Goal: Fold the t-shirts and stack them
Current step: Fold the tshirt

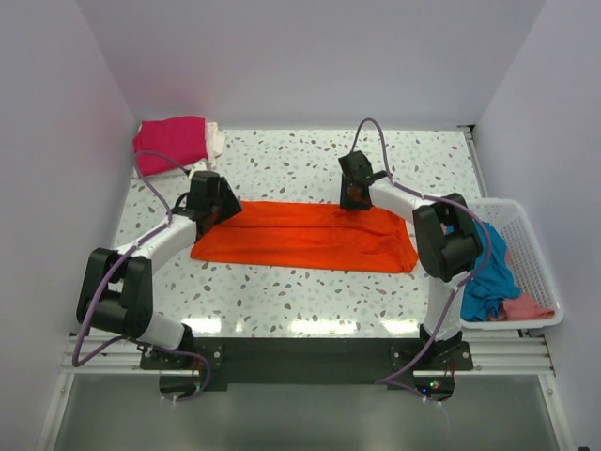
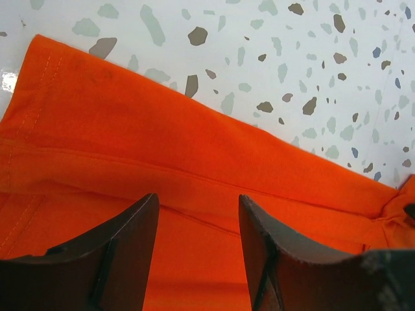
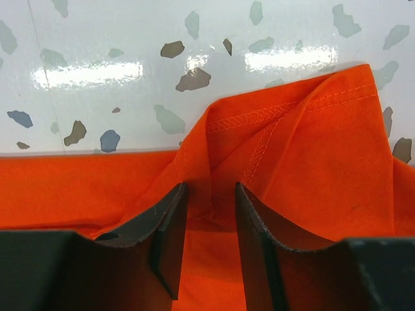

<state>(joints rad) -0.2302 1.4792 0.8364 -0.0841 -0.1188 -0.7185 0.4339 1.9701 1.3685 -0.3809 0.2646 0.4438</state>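
- Orange t-shirt (image 1: 305, 235): lies flat as a long band across the middle of the frame in the top view, on the speckled table (image 1: 300, 160). It reaches from the left arm's wrist to a point near the right arm's elbow.
- Left arm: base at lower left and elbow bent outward at the left edge of the frame. The white forearm slants up and right toward the shirt's left end.
- Left gripper (image 1: 208, 202): sits over the upper left corner of the orange shirt. In the wrist view its two dark fingers (image 2: 123, 259) stand well apart, with flat orange cloth showing in the gap. Nothing is held.
- Right arm: base at lower right and elbow raised at the right of the frame. The forearm reaches up and left to the shirt's upper edge.
- Right gripper (image 1: 355, 193): sits at the shirt's far edge, right of centre. In the wrist view its fingers (image 3: 162, 246) are part-way apart, and a raised ridge of hemmed cloth runs into the gap. I cannot tell whether the cloth is pinched.
- Magenta shirt (image 1: 171, 143): folded, upper left corner of the table.
- White shirt (image 1: 216, 141): touches the magenta shirt's right side.
- Basket (image 1: 535, 254): white, at the right edge of the frame.
- Teal shirt (image 1: 490, 272): bunched in the basket and spilling over its left rim.
- Salmon shirt (image 1: 526, 308): in the basket's lower end, beside the teal shirt.
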